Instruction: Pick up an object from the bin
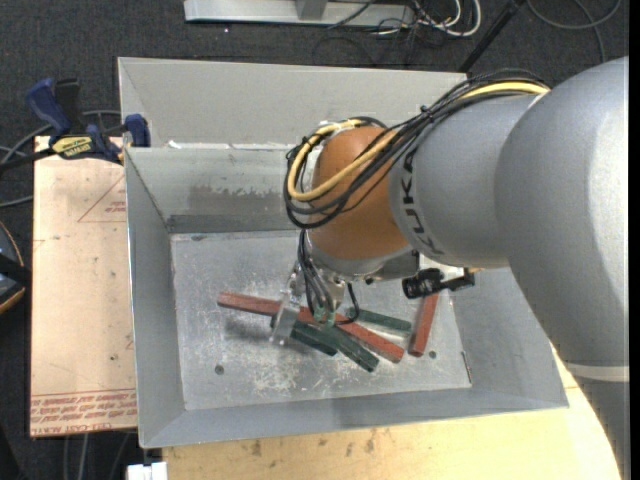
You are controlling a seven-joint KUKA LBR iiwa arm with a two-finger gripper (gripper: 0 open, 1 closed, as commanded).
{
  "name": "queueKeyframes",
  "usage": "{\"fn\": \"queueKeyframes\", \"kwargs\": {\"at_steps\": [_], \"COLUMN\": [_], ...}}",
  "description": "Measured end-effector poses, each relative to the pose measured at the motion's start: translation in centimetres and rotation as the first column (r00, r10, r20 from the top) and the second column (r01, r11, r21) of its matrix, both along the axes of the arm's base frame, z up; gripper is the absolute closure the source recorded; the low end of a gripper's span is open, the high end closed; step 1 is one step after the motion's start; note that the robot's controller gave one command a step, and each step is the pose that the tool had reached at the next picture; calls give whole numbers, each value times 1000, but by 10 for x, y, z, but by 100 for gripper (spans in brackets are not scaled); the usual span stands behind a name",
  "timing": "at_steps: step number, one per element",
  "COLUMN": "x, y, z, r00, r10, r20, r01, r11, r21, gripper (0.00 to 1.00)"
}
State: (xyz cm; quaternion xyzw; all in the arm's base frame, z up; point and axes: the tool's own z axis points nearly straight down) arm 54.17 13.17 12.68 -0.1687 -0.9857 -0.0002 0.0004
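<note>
Our gripper (318, 310) is down at the heap of red and dark green sticks (352, 344) in the middle of the bin (215, 363), open or closed we cannot tell, and we judge nothing lifted yet.

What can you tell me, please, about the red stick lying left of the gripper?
The red stick is a long, thin bar, dull red, its material unclear. It lies flat on the bin floor, slanting slightly down toward the right. Its left end is free; its right end reaches the heap under the gripper, contact hidden.
</note>
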Motion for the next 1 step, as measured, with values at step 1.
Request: {"fn": "queueKeyframes", "kwargs": {"at_steps": [1], "x": [0], "y": [0], "z": [13], "r00": [1000], "r10": [0], "r20": [-1], "r01": [0], "r11": [1000], "r21": [0], "gripper": [100]}}
